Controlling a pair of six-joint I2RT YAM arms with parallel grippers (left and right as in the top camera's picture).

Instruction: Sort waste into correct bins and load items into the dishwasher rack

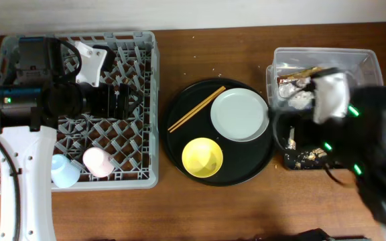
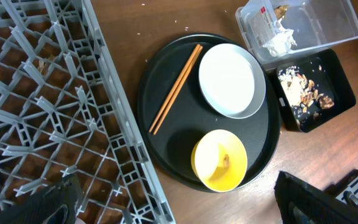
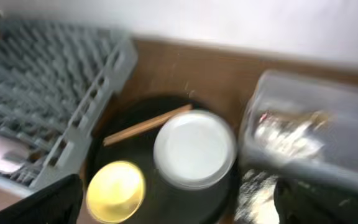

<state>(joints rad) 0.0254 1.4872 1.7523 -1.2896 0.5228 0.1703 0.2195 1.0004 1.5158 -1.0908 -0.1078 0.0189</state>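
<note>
The grey rack (image 1: 146,134) stands at the left and holds the pink cup (image 1: 98,162) and the blue cup (image 1: 66,171). The grey plate (image 1: 240,114), the yellow bowl (image 1: 202,157) and the chopsticks (image 1: 196,109) lie on a round black tray. The clear tub (image 1: 364,63) holds white tissue (image 2: 278,42) and a brown wrapper (image 1: 307,72). The small black tray (image 2: 340,81) holds tan food scraps (image 2: 303,90). My left gripper (image 2: 185,208) is open and empty over the rack's right edge. My right gripper (image 3: 185,205) is open and empty; its arm is blurred over the bins.
The large round black tray (image 1: 179,134) sits between the rack and the bins. A small tan scrap (image 2: 225,160) lies inside the yellow bowl. Crumbs dot the wooden table (image 1: 213,207) near the tray's far side.
</note>
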